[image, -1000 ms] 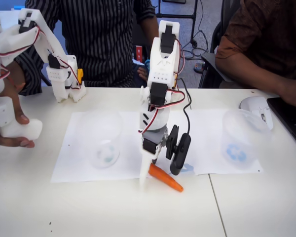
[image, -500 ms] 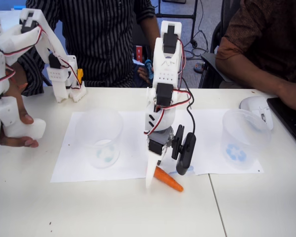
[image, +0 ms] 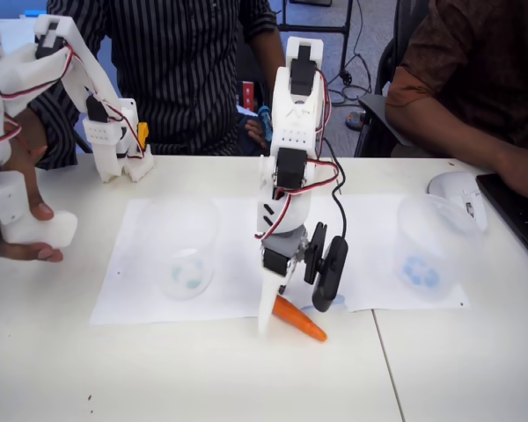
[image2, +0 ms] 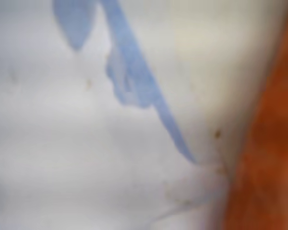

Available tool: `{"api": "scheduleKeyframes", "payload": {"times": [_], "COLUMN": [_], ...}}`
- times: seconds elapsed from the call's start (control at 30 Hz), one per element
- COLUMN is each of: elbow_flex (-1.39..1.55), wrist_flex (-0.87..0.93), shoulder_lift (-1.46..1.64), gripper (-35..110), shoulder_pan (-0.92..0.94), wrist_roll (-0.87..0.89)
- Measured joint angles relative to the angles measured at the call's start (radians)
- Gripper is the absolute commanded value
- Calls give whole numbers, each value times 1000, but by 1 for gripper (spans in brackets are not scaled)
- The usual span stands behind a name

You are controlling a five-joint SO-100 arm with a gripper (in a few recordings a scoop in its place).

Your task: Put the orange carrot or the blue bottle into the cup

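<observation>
The white surface [image: 202, 378] fills the lower half of the fixed view, with two people behind its far edge, one in a striped shirt [image: 172, 70], one in a brown shirt [image: 475, 70]. A white paper sheet [image: 132, 290] lies on the surface at centre. The white arm [image: 290, 149] rises from the middle and bends down toward the near edge of the sheet. The cup [image: 180, 246], clear and frosted with a pale teal blotch at its base, stands upright on the sheet's left part; a similar clear cup [image: 427, 246] with a blue mark at its base stands on the right. A white computer mouse [image: 458, 195] sits at the far right beside a dark keyboard [image: 515, 211]. The gripper [image: 290, 303] points down at the surface, its white finger on the left and its black finger on the right, spread apart around the thick end of the orange carrot [image: 301, 319], which lies on the surface just past the sheet's near edge, well apart from the cup. Whether either finger touches it I cannot tell. In the blurred wrist view the orange carrot [image2: 271, 143] runs along the right edge
</observation>
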Motion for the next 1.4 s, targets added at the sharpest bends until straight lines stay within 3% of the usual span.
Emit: {"api": "scheduleKeyframes", "payload": {"times": [0.47,1.4], "elbow_flex": [0,0], "wrist_flex": [0,0], "shoulder_lift": [0,0], "gripper": [22,11], "shoulder_pan": [-5,-2], "wrist_roll": [0,0]}}
